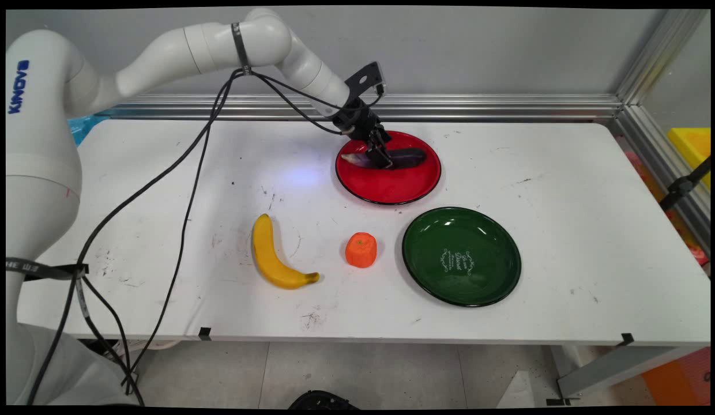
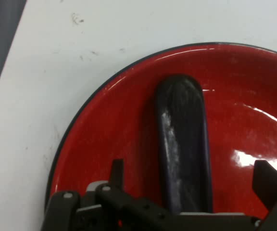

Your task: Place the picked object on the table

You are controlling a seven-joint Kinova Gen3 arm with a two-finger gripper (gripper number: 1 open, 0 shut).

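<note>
The tool (image 2: 186,185) stands wide astride the eggplant (image 2: 184,144), lying in the red plate (image 2: 105,139) at the desk's (image 1: 565,230) 12 o'clock. The round, glossy eggplant may roll or slip from an off-centre pinch.

We read no text for certain: the green plate (image 1: 461,256), at 5 o'clock on the tabletop (image 1: 565,230), bears illegible white script.

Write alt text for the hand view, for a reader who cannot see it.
A dark purple eggplant lies in a red plate and runs up from between the open gripper, one finger on each side of it. The plate sits on a white table.
</note>
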